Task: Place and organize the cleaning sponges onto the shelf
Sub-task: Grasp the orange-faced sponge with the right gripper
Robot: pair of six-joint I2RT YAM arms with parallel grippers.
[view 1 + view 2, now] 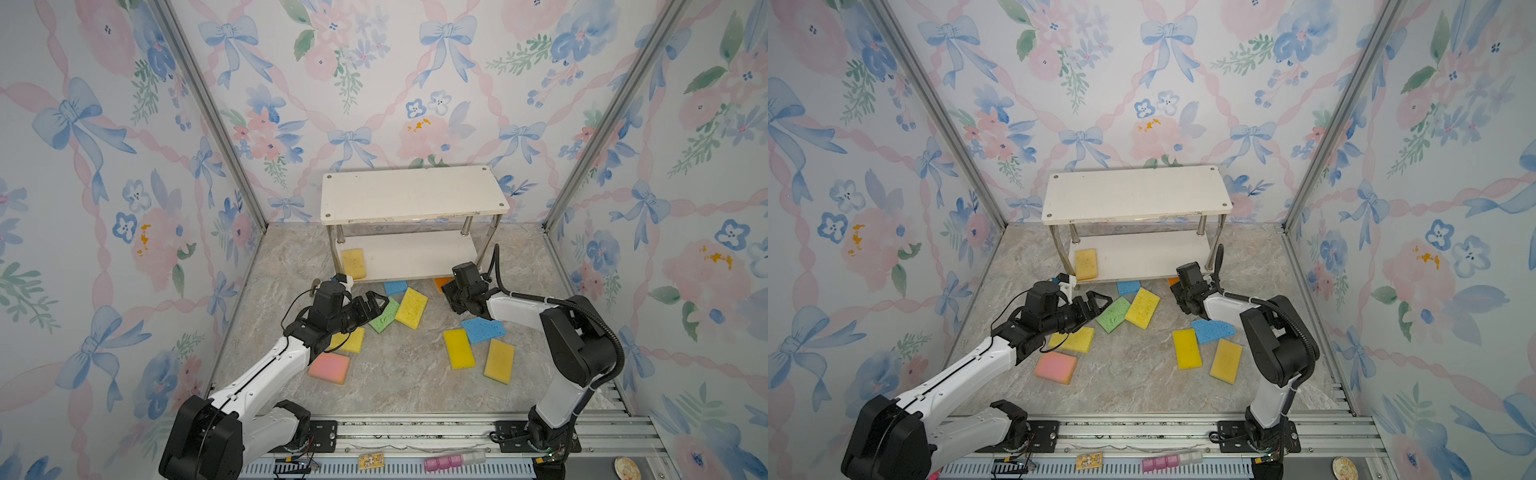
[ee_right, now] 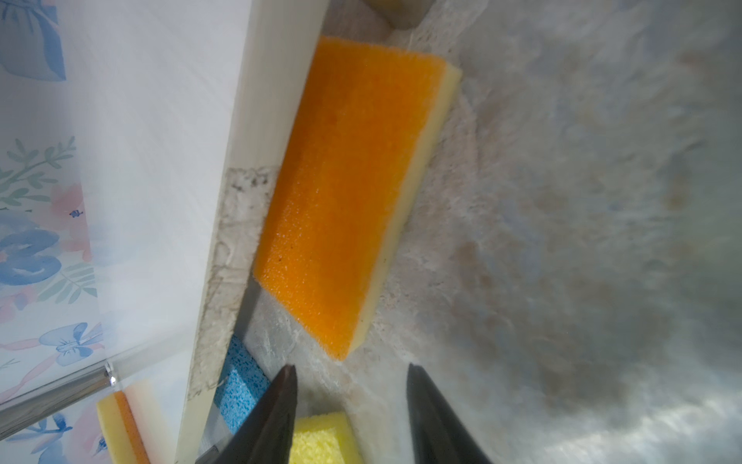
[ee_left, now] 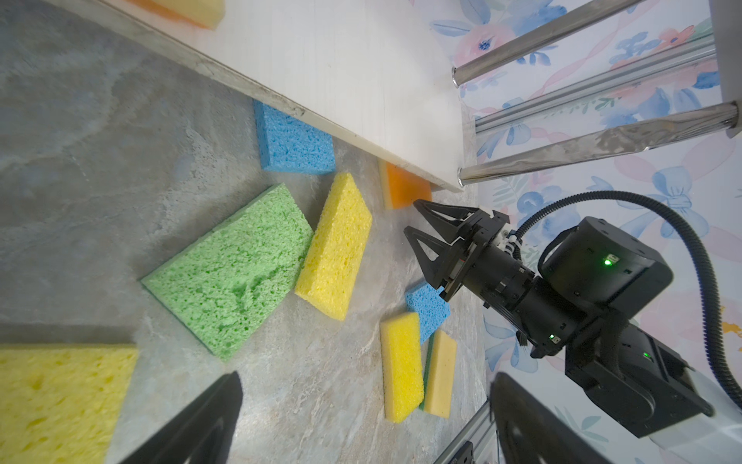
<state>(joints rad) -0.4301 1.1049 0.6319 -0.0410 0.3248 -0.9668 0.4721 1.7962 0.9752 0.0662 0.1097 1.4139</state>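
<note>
Your shelf stands at the back of the table, with one sponge on the left end of its lower board. At its front edge two lie partly under that board: the left sponge and the right sponge. Before them you have a left cluster of four and a right cluster of three.

No legible text anywhere

Bright, soft, even light; shadows are faint. Both top views bow at the edges. The right wrist view is blurred across the worktop, and the shelf washes out white. Posts glint in the left wrist view.
</note>
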